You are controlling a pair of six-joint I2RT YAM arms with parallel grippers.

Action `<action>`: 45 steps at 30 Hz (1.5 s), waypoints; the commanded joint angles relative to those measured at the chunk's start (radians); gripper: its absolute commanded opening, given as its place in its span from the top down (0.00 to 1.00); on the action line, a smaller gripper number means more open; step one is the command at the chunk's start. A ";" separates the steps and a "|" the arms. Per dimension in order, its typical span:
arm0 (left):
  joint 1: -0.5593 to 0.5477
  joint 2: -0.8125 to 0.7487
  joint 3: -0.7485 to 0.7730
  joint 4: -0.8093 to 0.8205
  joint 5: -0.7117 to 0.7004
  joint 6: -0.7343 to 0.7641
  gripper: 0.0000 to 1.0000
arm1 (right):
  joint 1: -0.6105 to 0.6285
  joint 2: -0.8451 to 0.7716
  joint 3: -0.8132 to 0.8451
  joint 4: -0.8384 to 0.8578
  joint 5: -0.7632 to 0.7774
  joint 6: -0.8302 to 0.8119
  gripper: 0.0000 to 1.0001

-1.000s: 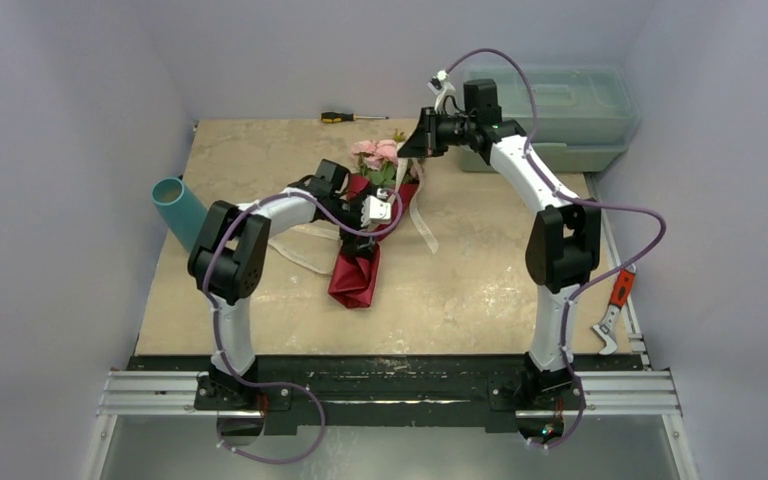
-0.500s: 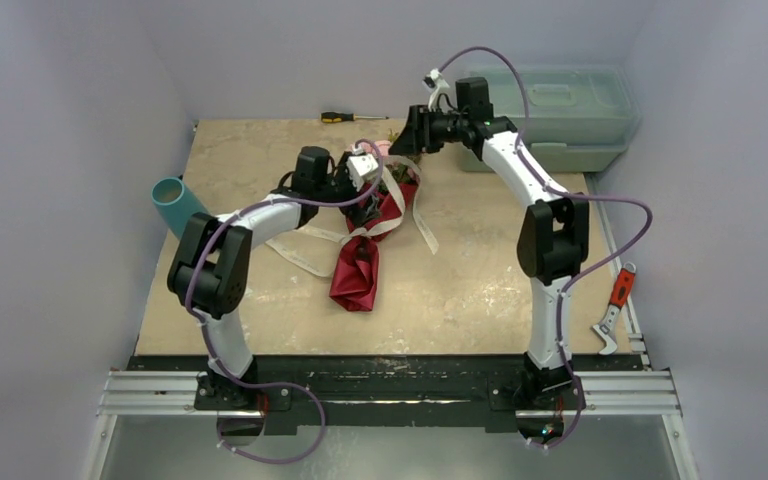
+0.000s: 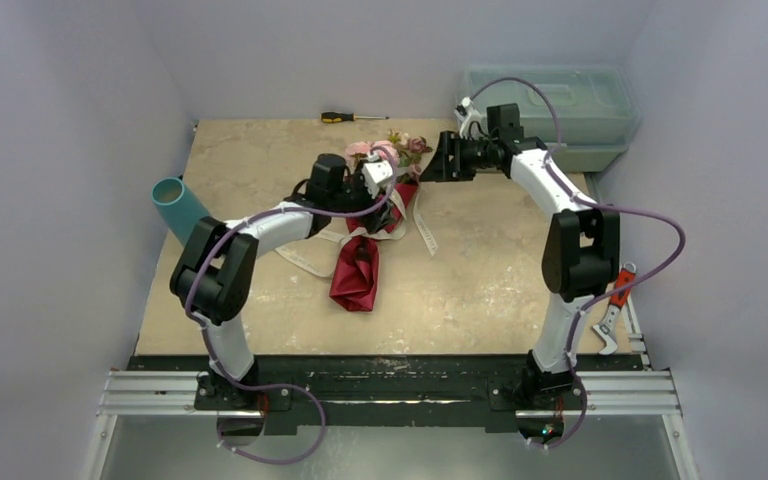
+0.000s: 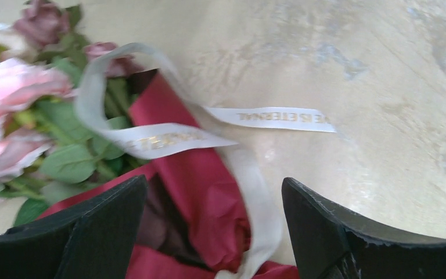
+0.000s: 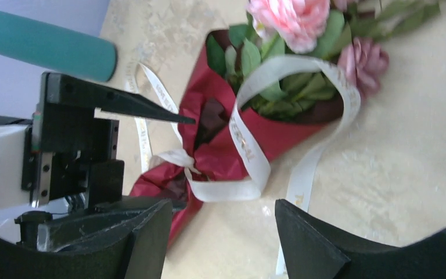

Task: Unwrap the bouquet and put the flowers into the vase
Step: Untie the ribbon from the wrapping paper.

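Note:
The bouquet (image 3: 358,268) lies mid-table, a maroon paper cone with cream ribbon (image 5: 250,152) still looped and knotted around it. Its pink flowers (image 3: 385,150) point to the far side. My left gripper (image 4: 213,186) is open low over the cone's mouth. Maroon paper (image 4: 209,192) and a ribbon strand show between its fingers, and nothing is pinched. My right gripper (image 5: 222,206) is open over bare tabletop just right of the flowers (image 5: 290,17), holding nothing. The teal vase (image 3: 178,205) sits at the table's left edge, also seen as vase (image 5: 46,43) in the right wrist view.
A pale green toolbox (image 3: 550,105) stands at the far right corner. A screwdriver (image 3: 352,117) lies at the far edge. A red-handled tool (image 3: 612,305) rests on the right rim. Loose ribbon tails (image 3: 425,228) trail over the table beside the cone.
My right gripper opened, let the ribbon drop and drew back to the right. My left gripper moved up from the cone's middle to its flower end.

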 commanded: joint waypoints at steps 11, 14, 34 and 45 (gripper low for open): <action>-0.048 0.004 0.066 0.126 -0.045 -0.168 0.19 | 0.018 0.017 -0.106 0.003 0.326 -0.127 0.36; -0.022 -0.003 0.075 0.125 -0.056 -0.186 0.17 | 0.040 0.064 -0.071 0.071 0.366 -0.119 0.37; 0.077 -0.087 0.097 0.005 -0.025 -0.145 0.14 | 0.063 0.082 0.050 0.053 0.226 -0.165 1.00; 0.106 -0.106 0.087 0.088 0.197 -0.158 0.00 | 0.143 -0.060 0.129 0.317 -0.065 0.072 1.00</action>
